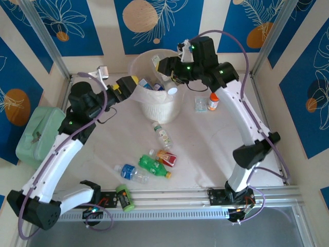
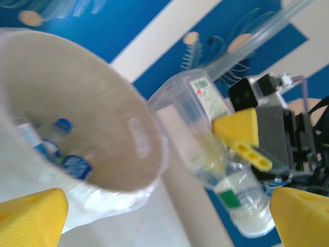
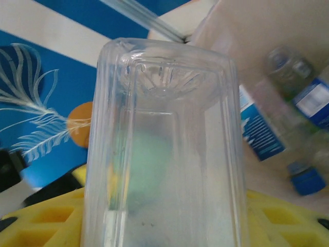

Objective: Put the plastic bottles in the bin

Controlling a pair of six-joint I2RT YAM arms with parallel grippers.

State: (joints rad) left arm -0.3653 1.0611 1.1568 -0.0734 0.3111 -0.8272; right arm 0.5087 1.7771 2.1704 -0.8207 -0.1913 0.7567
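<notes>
Clear plastic makes up the bottle [image 2: 198, 149] that your right claw [image 1: 172, 77] is clamped on. It hangs tilted over the mouth of the bin [image 1: 154, 105], white cap downward, with a green band near the neck and a pale label whose print is too blurred to read beyond a small red mark. In the right wrist view you see the ribbed base and much of the clear body of this bottle, and its lower part is cut off by the frame. No brand name is legible anywhere. The white, liner-wrapped bin sits at 12 o'clock on the surface [image 1: 205, 154]. Several clear bottles with blue labels and caps [image 2: 61, 149] lie inside it, overlapping so that you cannot count them. Your left claw [image 1: 131, 82] stands wide open and empty at the bin's 9 o'clock rim, and its yellow fingers [image 2: 31, 216] are cropped at the corners of its own camera. Toward 6 o'clock from the bin, four bottles lie on their sides on the surface: a clear one with a green-and-white label [image 1: 162, 135], a red one [image 1: 167, 158] touching a green one [image 1: 152, 165], and a clear blue-labelled one [image 1: 131, 173].
</notes>
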